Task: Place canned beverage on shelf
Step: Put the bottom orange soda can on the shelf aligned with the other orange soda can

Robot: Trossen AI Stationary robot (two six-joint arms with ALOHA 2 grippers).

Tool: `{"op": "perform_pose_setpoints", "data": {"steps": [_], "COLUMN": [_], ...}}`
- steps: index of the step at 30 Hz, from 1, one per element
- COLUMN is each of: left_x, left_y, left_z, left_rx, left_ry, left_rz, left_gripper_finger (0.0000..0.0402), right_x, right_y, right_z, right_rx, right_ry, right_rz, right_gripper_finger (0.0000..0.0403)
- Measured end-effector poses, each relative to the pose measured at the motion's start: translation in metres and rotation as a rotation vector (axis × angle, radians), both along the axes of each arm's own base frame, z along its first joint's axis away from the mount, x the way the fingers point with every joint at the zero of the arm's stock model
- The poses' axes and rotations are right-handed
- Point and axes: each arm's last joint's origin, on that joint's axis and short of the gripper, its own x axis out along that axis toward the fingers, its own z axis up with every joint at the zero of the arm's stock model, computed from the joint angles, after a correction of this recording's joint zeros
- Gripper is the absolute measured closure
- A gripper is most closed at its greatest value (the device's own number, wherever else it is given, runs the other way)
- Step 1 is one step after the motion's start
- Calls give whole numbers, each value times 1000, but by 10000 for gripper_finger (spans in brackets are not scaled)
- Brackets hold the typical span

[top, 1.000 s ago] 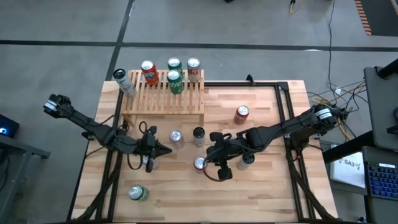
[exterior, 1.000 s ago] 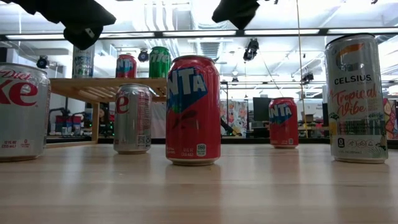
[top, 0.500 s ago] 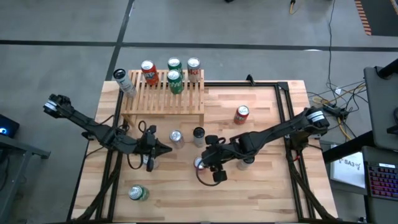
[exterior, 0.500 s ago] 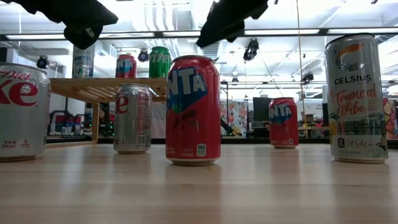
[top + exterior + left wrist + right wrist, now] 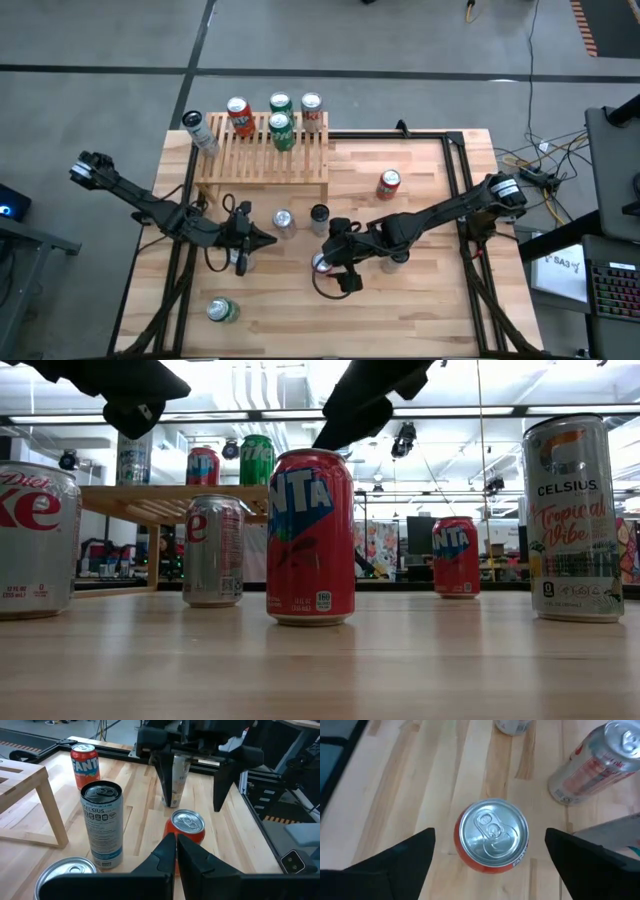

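The orange Fanta can (image 5: 493,836) stands upright, lid up, axis vertical.

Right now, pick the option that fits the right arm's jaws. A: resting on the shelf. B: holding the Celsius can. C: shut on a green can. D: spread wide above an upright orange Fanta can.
D: the right gripper has its jaws wide apart on either side of the orange Fanta can, directly above its top, not gripping it.
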Motion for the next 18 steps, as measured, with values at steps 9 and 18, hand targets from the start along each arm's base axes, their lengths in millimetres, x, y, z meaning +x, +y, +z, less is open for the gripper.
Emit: {"op": "perform_pose_setpoints", "data": {"steps": [9,18], "left_x": [0,0], "left_y": [0,0], "left_z": [0,1], "left_rx": [-2,0], "left_ry": [-5,-14], "left_rz": [0,-2], "left_gripper_finger": [401,401], "right_x": [8,17], "right_y": [1,-1], "right_z": [-20,-41], "right_rx": [-20,-33], "right_ry": [46,88], "right_rz": [4,-1], "right_gripper_finger": [35,35]}}
